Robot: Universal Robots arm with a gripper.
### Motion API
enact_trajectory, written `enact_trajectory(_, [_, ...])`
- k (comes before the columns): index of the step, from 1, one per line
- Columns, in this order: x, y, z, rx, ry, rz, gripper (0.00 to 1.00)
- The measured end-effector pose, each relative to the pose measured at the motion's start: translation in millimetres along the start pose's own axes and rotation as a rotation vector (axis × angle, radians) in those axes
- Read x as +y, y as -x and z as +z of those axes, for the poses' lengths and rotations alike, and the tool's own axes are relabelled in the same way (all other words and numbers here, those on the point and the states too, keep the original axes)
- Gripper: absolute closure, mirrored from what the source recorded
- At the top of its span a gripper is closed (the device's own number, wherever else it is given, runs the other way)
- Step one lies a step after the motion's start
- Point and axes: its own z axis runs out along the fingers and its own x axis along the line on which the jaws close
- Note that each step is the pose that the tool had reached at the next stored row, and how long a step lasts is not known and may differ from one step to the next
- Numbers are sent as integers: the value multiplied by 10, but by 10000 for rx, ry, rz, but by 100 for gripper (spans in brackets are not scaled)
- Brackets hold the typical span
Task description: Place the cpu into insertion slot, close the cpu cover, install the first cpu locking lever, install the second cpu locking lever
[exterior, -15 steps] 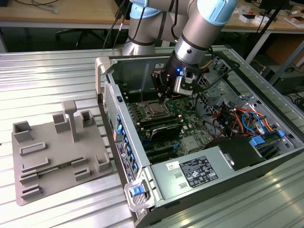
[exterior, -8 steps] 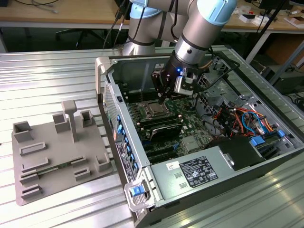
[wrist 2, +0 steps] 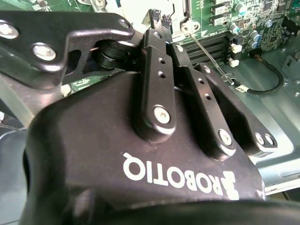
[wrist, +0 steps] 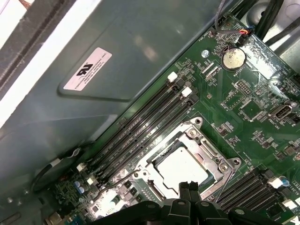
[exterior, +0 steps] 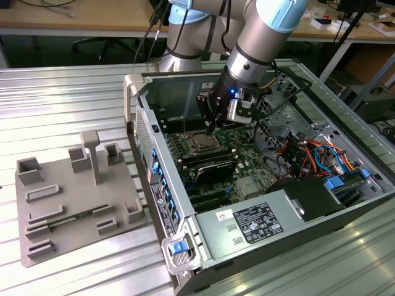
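i am hovering the black jaws pinched together, gripping nothing. the silvery-grey square cpu (wrist: 180,166) is lying flat just below and ahead of the tips, sitting in the metal-rimmed insertion slot (wrist: 196,125) with the silvery frame cover (wrist: 212,158) down around it. a thin wire lever (wrist 2: 211,56) is slanting just beside the jaws.

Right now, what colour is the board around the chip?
The board is green, clearest in the first wrist view.
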Motion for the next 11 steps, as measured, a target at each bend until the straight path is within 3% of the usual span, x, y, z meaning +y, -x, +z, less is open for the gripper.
enact_trajectory(11, [0,0,0,-18,-40,-303,89])
